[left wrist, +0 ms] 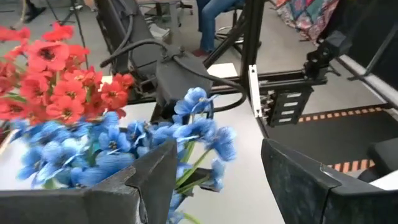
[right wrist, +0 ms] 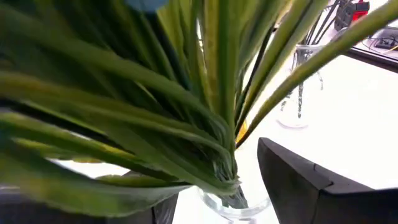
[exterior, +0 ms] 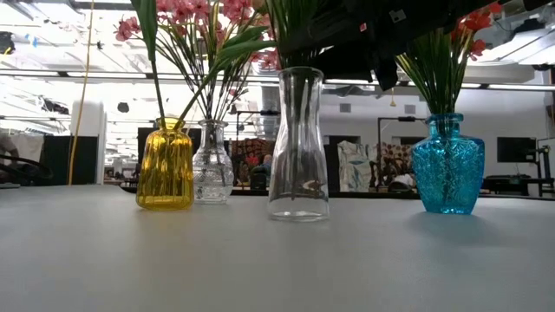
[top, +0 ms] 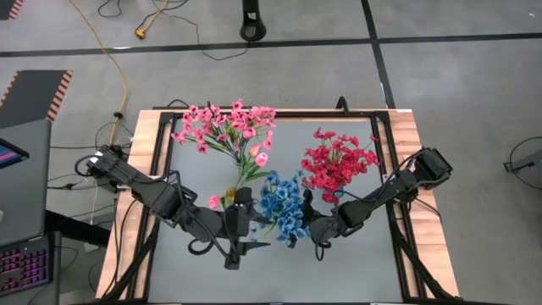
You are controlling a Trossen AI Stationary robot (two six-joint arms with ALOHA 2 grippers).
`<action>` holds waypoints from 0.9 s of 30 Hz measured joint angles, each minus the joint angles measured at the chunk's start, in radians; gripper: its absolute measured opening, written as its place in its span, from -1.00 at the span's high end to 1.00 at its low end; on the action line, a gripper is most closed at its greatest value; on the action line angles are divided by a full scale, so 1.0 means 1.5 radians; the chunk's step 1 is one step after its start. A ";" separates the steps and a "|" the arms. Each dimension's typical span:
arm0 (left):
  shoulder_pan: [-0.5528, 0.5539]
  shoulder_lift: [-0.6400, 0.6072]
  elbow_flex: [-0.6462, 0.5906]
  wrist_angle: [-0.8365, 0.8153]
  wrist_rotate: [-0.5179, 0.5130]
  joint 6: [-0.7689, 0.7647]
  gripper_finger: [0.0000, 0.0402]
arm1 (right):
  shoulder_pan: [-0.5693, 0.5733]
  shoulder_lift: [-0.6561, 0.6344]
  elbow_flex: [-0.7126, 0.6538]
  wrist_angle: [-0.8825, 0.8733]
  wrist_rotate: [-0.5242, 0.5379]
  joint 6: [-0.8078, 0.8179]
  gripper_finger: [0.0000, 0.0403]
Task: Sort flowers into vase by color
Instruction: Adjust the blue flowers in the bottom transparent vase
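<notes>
1. Across the middle of the scene lies a grey table [top: 279,271] with a wooden border, seen from above, with two dark robot arms reaching in from its left and right sides toward the centre.
2. The left gripper [left wrist: 214,180] hangs just beside the blue flowers, fingers [left wrist: 155,171] part open with blue flower stems in view between them.
3. The right gripper [right wrist: 214,186] sits close against a bunch of green stems [right wrist: 205,106] that runs down into the mouth of a clear vase. Its fingers stand apart on either side of the stems; whether they press on them cannot be told.
4. A bunch of pink flowers [top: 224,127] fans out toward the table's far left.
5. A bunch of deep red flowers [top: 339,161] fills the right of centre.
6. A bunch of blue flowers [top: 282,203] sits in the middle, between the two grippers.
7. From table height, four vases stand in a loose row: a yellow glass vase [exterior: 165,169] on the left, a small clear patterned vase [exterior: 212,165] just beside it, a tall clear vase [exterior: 297,147] in the centre, and a blue textured vase [exterior: 447,165] well apart on the right. All four hold green stems.
</notes>
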 joint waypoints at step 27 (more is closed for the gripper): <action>0.024 0.066 0.000 0.062 0.083 0.006 -0.10 | -0.014 0.000 0.000 0.004 0.000 -0.005 -0.15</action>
